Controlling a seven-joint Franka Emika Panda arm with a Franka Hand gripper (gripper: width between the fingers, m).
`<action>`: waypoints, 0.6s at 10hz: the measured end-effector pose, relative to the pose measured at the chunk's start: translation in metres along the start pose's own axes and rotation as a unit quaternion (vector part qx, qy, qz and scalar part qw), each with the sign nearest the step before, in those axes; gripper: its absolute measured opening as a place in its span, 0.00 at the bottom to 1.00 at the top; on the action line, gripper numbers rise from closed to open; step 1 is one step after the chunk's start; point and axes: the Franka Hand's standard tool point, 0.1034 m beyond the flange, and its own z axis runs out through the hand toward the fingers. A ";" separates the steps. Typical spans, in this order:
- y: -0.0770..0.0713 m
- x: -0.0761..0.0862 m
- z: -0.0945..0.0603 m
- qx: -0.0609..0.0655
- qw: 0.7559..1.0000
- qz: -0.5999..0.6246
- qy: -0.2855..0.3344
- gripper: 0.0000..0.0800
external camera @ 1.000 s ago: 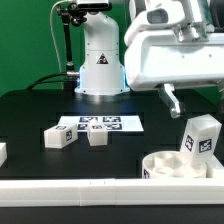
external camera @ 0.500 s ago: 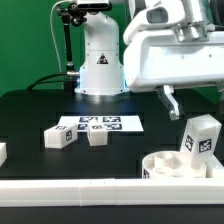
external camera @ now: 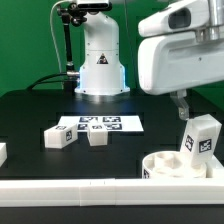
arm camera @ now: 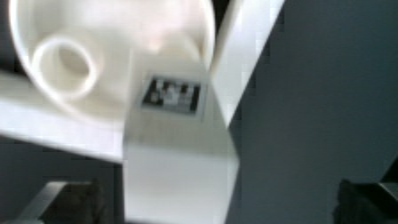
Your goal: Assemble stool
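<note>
Meanwhile, the gripper [external camera: 181, 102] had shifted toward the exterior view's right since half a second before, and its jaws stood wide open, holding nothing. One leg [external camera: 201, 137] stood upright just below it, on the seat [external camera: 170, 166], untouched. A second leg [external camera: 59, 137] and a third leg [external camera: 97, 137] lay well apart from the gripper, unmoved.

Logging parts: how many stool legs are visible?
3 legs: two by the marker board, one upright on the seat. More may be hidden.
</note>
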 end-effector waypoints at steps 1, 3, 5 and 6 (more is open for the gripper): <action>0.001 -0.001 0.002 0.009 0.999 0.001 -0.033 0.81; 0.006 0.006 0.005 0.006 1.000 -0.021 -0.023 0.81; 0.007 0.006 0.006 0.008 0.999 -0.045 -0.022 0.81; 0.007 0.006 0.006 0.007 0.999 -0.046 -0.022 0.81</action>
